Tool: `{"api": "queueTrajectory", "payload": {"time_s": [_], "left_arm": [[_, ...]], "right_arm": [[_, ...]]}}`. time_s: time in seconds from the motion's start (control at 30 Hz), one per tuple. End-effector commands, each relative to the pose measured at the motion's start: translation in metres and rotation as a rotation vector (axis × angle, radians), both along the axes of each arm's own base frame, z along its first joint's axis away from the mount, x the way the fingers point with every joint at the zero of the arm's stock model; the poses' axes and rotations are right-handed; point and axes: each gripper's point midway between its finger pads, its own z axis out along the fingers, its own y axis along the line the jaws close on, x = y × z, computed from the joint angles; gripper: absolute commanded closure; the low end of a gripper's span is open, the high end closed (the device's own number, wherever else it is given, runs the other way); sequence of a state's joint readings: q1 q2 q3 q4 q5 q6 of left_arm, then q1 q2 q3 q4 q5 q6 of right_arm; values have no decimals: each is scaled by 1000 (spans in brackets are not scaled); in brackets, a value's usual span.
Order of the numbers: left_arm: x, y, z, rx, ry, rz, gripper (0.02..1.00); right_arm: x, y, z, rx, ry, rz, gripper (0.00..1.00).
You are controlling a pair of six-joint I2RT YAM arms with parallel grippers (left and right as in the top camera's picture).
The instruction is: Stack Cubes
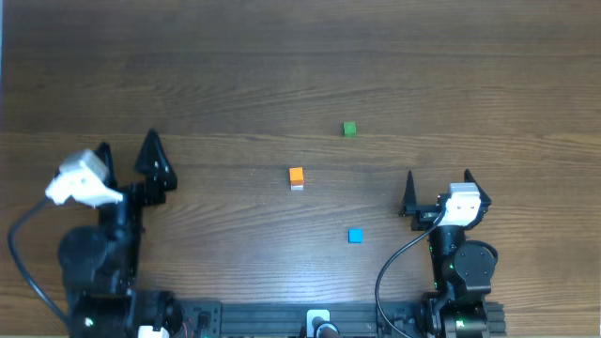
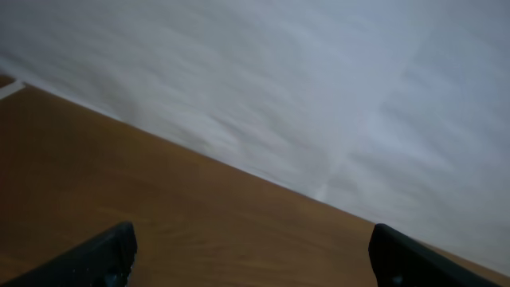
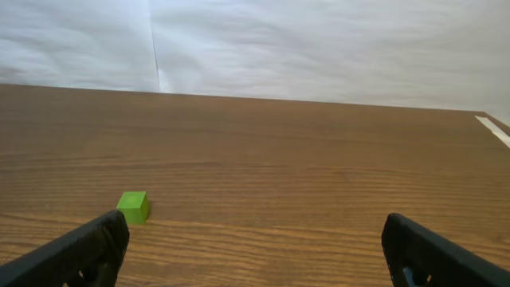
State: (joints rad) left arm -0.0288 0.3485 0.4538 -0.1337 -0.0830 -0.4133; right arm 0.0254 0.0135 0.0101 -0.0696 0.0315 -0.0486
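Black fingers (image 1: 152, 155) are held wide on the empty left gripper (image 1: 127, 147). An orange cube (image 1: 297, 174) is stacked on white (image 1: 297, 186); green (image 1: 349, 130) and blue (image 1: 355, 236) lie apart. The right gripper (image 1: 438, 176), wide too, is off to the right of blue.

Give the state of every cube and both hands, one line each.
left hand: open, empty.
right hand: open, empty.
orange cube: apparently stacked on a white cube.
white cube: bottom of that stack, resting on the table.
green cube: alone on the table, unstacked.
blue cube: alone on the table, unstacked.
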Motion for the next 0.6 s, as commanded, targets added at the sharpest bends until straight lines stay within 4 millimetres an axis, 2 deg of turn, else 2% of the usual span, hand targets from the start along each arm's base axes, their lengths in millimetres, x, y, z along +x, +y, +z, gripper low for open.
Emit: {"api": "queueTrajectory", "payload": {"time_s": [0.03,0.43,0.6], "left_arm": [[-11,1,-17,66,-67,-12,73],[-10,1,-66,72,-174,-11,62],[-10,2,-77,72,-149,-5,64]], "right_arm": [[0,0,-2,8,2,1,9],[0,0,-2,8,2,1,9],[0,0,-2,8,2,1,7]]}}
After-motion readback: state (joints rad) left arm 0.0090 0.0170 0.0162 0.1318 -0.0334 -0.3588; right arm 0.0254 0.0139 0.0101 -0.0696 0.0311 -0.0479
